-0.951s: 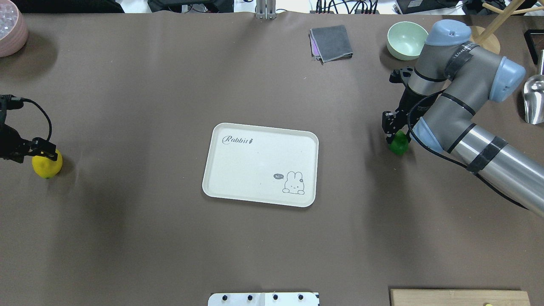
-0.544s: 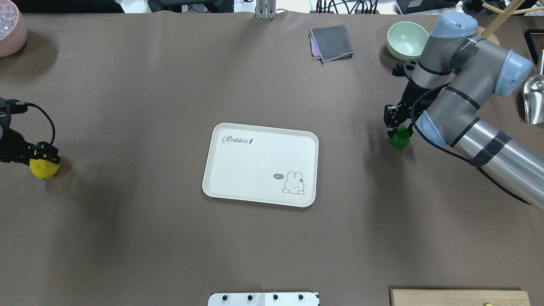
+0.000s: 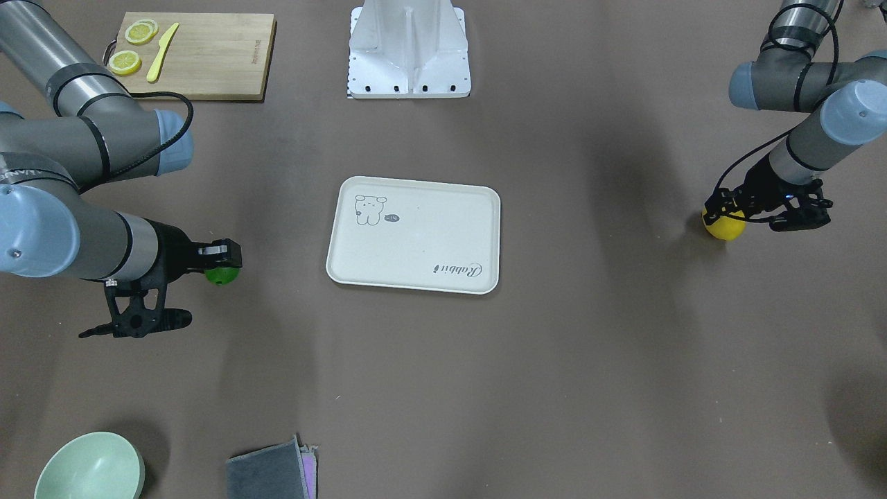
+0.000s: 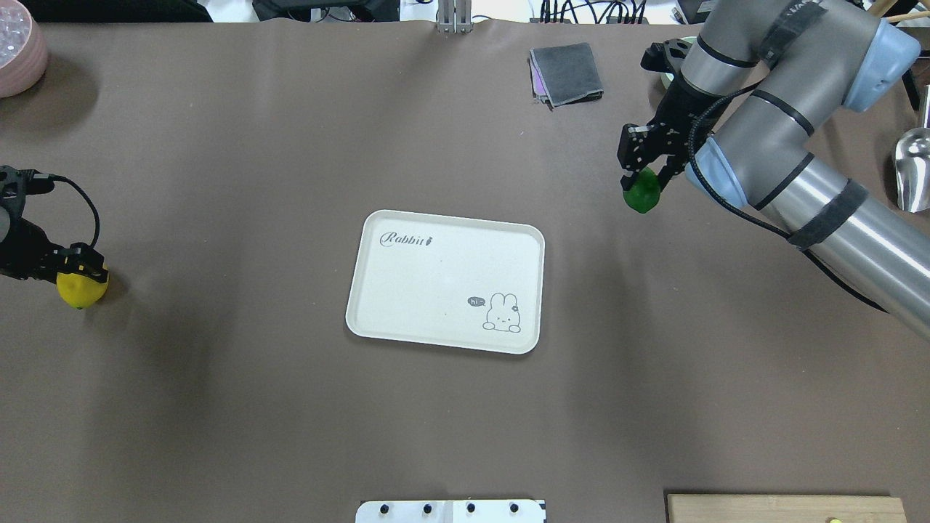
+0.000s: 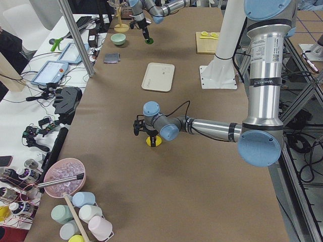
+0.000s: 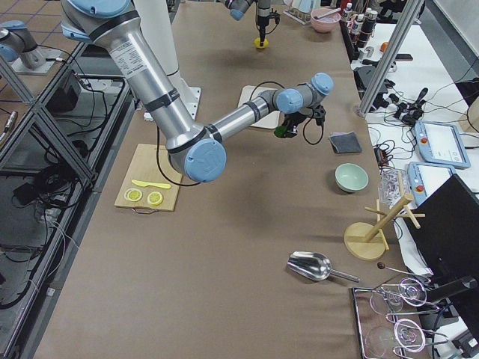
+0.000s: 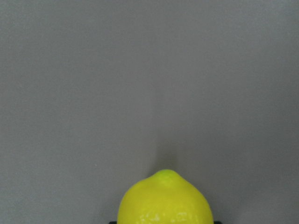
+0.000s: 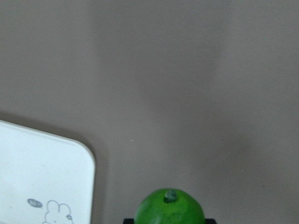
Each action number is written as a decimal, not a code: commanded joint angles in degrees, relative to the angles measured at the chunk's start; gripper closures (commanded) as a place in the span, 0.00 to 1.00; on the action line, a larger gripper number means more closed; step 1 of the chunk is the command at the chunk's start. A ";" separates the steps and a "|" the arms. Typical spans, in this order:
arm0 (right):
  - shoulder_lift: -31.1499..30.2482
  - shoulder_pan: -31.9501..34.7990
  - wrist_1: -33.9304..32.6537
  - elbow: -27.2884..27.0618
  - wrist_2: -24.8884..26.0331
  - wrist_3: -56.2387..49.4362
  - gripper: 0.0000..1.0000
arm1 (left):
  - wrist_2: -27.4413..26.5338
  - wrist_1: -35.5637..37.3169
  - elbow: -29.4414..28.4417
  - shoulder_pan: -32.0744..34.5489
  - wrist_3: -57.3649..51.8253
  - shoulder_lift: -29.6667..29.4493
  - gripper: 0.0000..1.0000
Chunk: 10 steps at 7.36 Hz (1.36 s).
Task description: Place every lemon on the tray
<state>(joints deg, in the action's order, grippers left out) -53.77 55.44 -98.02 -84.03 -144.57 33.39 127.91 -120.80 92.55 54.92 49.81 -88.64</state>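
Note:
My right gripper [image 4: 643, 174] is shut on the green lemon [image 4: 641, 195] and holds it above the table, to the right of and beyond the tray's far right corner. The green lemon also shows in the front view [image 3: 222, 275] and in the right wrist view [image 8: 170, 210]. My left gripper [image 4: 76, 270] is shut on the yellow lemon [image 4: 81, 289], low over the table at the far left. The yellow lemon also shows in the left wrist view [image 7: 164, 199]. The cream tray [image 4: 436, 276], printed "Rabbit", lies in the middle with nothing on it.
A folded grey cloth [image 4: 567, 73] and a green bowl [image 3: 90, 466] lie at the far right. A pink bowl [image 4: 18, 54] stands at the far left corner. A metal scoop [image 4: 912, 171] lies at the right edge. A wooden cutting board [image 3: 208, 62] holds lemon slices and a knife.
My right gripper has risen and moved left and away with the green lemon in it. My left gripper, shut on the yellow lemon, has shifted only slightly.

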 commanded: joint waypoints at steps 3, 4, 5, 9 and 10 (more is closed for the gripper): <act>5.17 -6.83 10.28 0.36 0.43 0.27 0.76 | 3.83 22.30 4.56 8.52 -15.67 -6.96 1.00; 5.34 -8.49 13.53 0.97 1.38 0.10 0.76 | 3.92 27.58 5.62 9.84 -17.36 -9.76 1.00; 5.78 -10.16 19.65 3.07 2.96 0.10 0.75 | 3.92 33.73 6.85 10.73 -18.68 -13.27 1.00; 6.06 -12.20 23.93 4.85 4.47 -1.66 0.00 | 3.75 50.81 7.39 10.83 -17.73 -28.84 1.00; 5.18 -11.59 23.93 4.50 4.30 -1.66 0.00 | 3.83 50.93 7.39 10.56 -14.59 -29.82 1.00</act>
<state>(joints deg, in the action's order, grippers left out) -47.69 43.41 -74.18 -79.26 -140.18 31.81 131.69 -71.51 99.97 65.72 32.64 -116.12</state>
